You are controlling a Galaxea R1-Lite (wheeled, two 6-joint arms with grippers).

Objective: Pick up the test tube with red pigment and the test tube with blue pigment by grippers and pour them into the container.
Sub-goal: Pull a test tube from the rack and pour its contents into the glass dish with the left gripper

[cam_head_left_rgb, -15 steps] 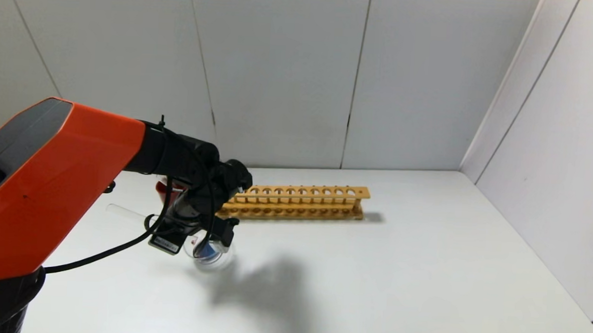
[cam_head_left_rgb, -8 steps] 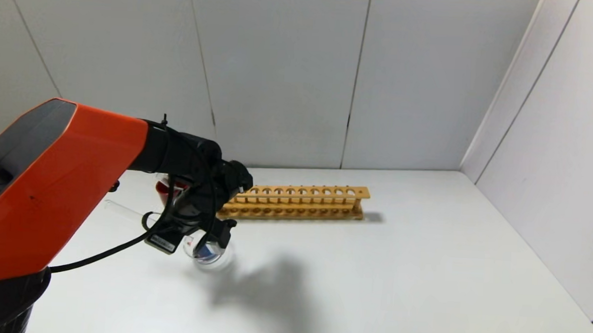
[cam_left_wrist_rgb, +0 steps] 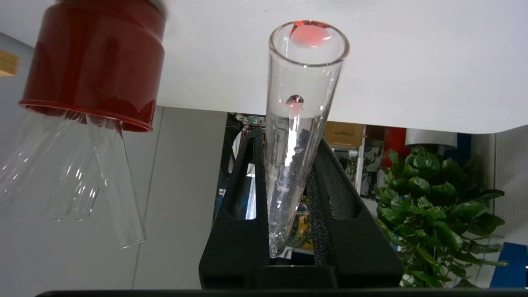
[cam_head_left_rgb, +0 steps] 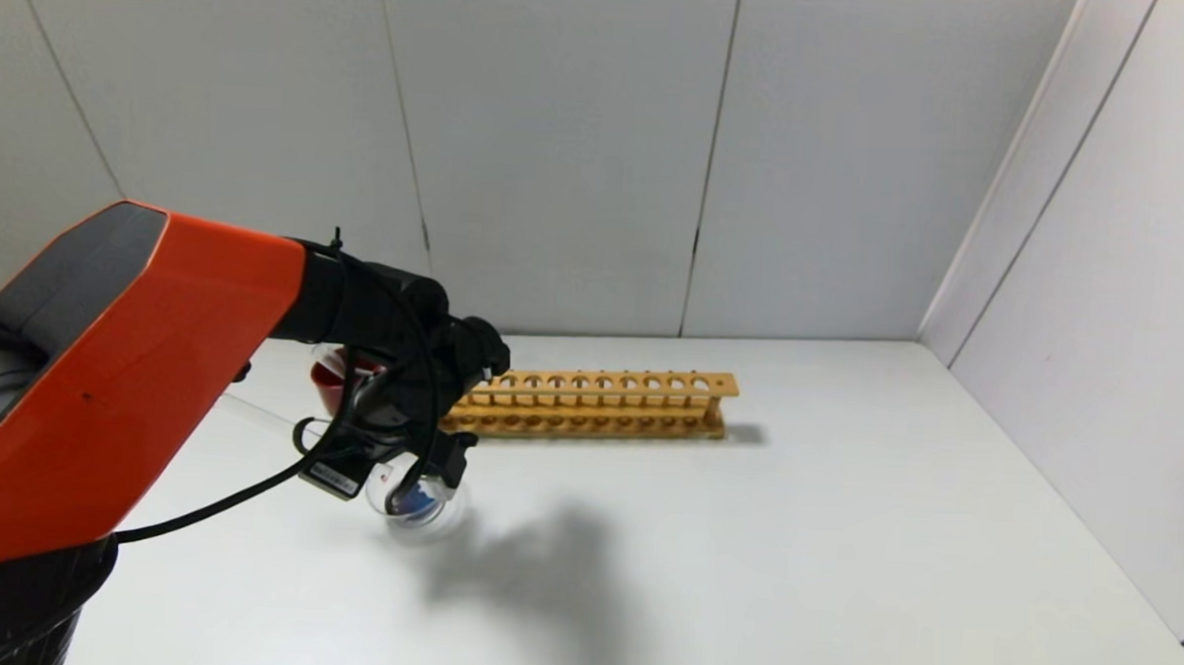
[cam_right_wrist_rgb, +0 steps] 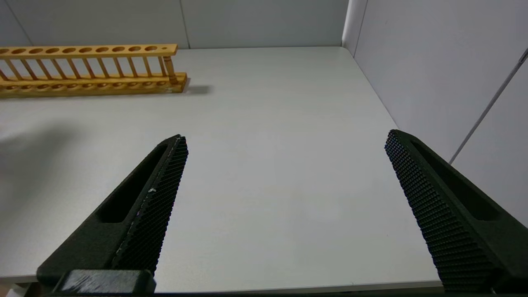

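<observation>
Pale grey panelled walls close in a white tabletop [cam_head_left_rgb: 793, 541] in the head view, where a long wooden test-tube rack [cam_head_left_rgb: 589, 404] stands near the back. At the left, the orange-shelled left arm reaches over a small round clear-glass container [cam_head_left_rgb: 422, 513] that holds blue liquid, its black left gripper [cam_head_left_rgb: 402, 442] just above the dish, and a dark red opaque cup [cam_head_left_rgb: 333, 386] sits just behind it. From the left wrist view, the ribbed black fingers [cam_left_wrist_rgb: 243, 198] are pinching a thin clear glass test tube with red pigment [cam_left_wrist_rgb: 299, 123], a reddish drop inside it and red at its mouth; beside it the red cup holds several plain clear tubes [cam_left_wrist_rgb: 82, 173]. From the right wrist view, the right gripper [cam_right_wrist_rgb: 284, 144] hangs spread wide over bare table, well apart from the rack.
</observation>
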